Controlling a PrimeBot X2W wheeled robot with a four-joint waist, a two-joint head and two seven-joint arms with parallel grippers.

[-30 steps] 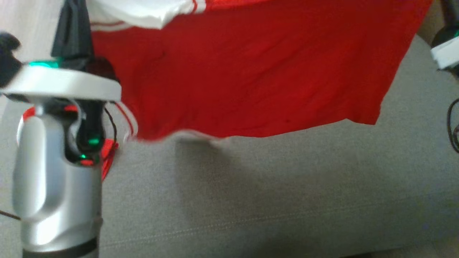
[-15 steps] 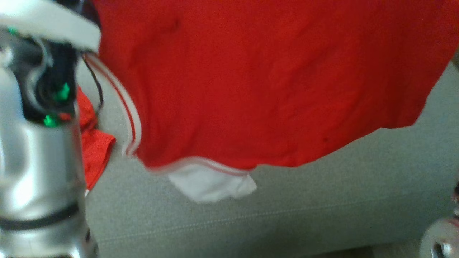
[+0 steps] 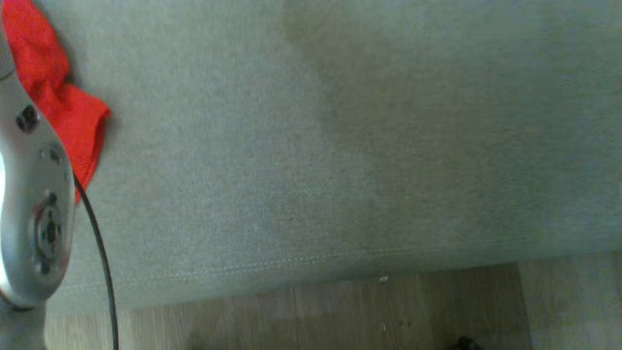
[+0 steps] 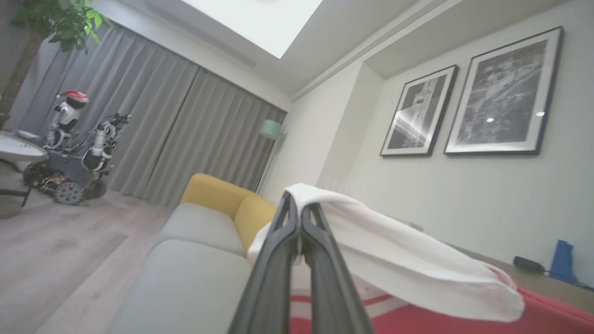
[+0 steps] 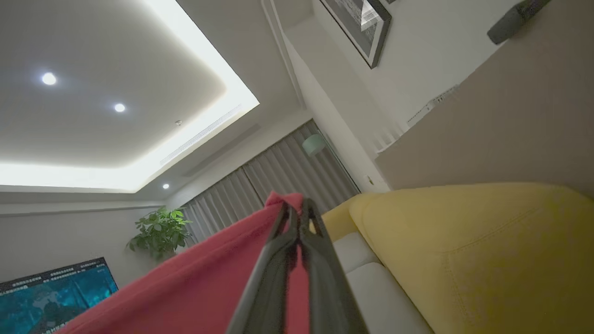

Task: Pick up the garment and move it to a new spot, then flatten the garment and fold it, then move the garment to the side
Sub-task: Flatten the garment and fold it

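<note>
Since half a second ago the head camera has swung down. The red cloth that filled its upper half is now out of view; a separate red cloth lies at far left, beside the pale forearm (image 3: 34, 209). Grey sofa cushion (image 3: 311, 146) at centre, wood floor (image 3: 340, 311) below.

Left gripper (image 4: 300, 204): fingers together, clamped on the white sleeve (image 4: 394, 255).

Right gripper (image 5: 297, 208): clamped on a red edge (image 5: 195, 287).

Garment held aloft between the two.

Judged: pickup done, carry under way. Laying down, flattening, folding and moving aside all remain.
</note>
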